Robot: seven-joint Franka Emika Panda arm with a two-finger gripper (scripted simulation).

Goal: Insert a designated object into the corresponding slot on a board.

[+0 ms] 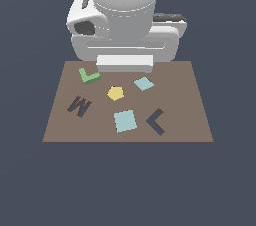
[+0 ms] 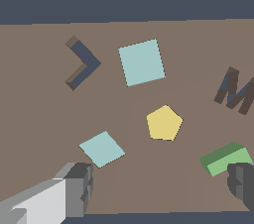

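Observation:
The green L-shaped block [image 1: 89, 76] lies flat on the brown board [image 1: 190, 100] near its far corner on the exterior view's left. The dark chevron slot [image 1: 156, 121] is cut into the board nearer the front, on the exterior view's right. The arm's bulk hangs over the board's far edge. In the wrist view my gripper [image 2: 158, 188] is open with its fingers wide apart and nothing between them. One fingertip [image 2: 243, 183] stands just beside the green block [image 2: 225, 158] and covers its end. The slot [image 2: 82, 63] is well apart from both fingers.
A yellow pentagon [image 1: 115, 93] lies mid-board between the block and the slot. Two light blue squares [image 1: 125, 120] [image 1: 144, 83] also lie on the board. A dark M-shaped recess [image 1: 79, 105] sits near the edge on the exterior view's left.

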